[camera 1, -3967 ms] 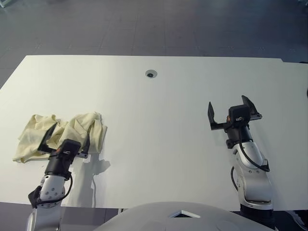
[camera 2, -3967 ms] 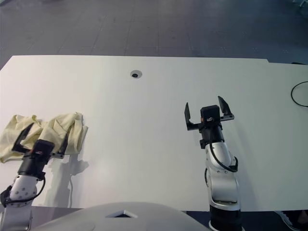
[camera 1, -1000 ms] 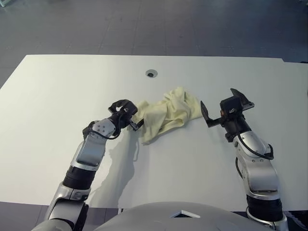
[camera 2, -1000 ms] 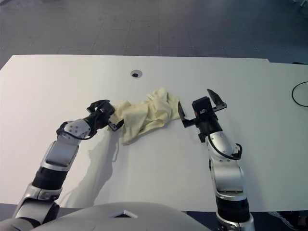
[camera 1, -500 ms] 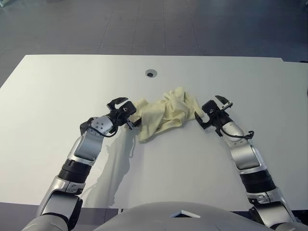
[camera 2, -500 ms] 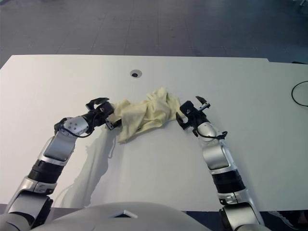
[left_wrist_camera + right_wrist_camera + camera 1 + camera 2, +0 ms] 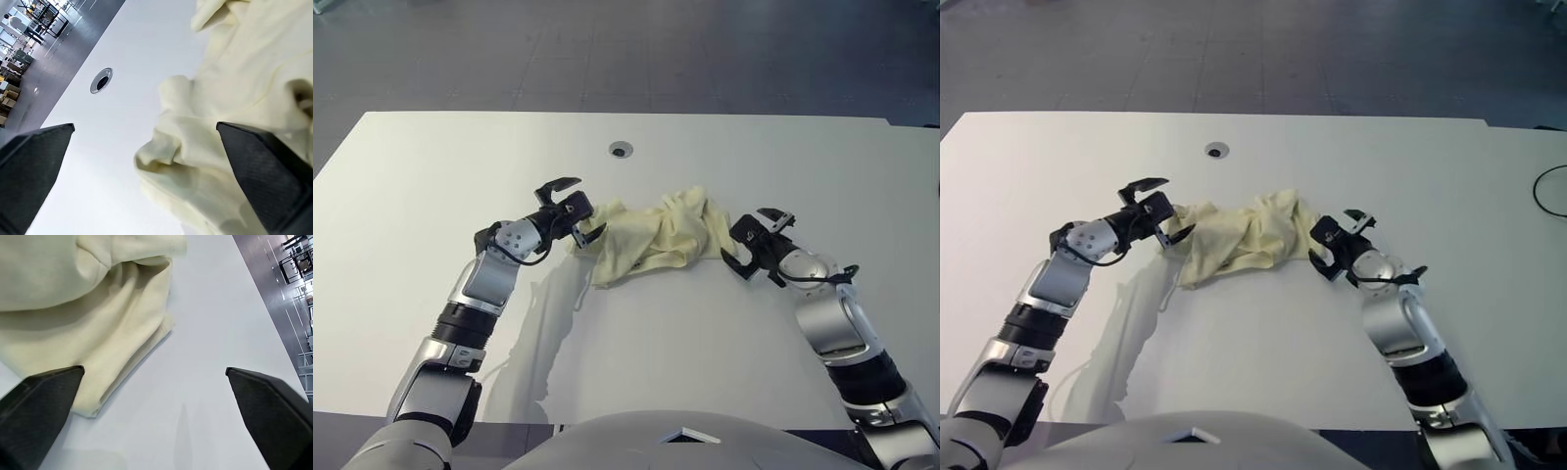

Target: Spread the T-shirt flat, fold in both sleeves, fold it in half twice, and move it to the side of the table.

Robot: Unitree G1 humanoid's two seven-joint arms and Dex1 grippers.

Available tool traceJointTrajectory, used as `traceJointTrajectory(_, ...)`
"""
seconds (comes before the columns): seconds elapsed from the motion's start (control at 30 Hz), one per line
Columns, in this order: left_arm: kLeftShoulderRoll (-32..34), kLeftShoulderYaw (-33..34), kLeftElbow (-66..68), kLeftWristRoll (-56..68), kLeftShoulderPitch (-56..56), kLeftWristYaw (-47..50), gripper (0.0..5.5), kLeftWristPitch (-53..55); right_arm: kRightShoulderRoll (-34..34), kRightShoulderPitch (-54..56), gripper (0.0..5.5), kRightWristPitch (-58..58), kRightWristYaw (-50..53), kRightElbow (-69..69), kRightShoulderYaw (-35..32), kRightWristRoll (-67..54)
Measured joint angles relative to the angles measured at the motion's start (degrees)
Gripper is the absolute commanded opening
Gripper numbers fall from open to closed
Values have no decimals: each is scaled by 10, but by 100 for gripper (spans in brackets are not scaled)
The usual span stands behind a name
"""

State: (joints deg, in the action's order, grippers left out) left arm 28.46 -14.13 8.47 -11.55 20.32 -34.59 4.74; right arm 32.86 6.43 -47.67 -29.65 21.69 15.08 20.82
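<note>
Left eye view: open left end effector [image 7: 590, 206] beside crumpled T-shirt [image 7: 656, 240].

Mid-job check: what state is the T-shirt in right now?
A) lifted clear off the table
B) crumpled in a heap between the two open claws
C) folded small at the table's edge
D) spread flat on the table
B: the T-shirt lies wrinkled and bunched on the table, with the left claw open at one end and the right claw open at the other.
</note>
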Motion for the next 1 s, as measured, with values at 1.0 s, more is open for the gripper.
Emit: traceJointTrajectory(1.0, 101, 128, -251, 93, -218, -37, 540, -41, 101, -103, 352, 530, 12, -32, 55, 107)
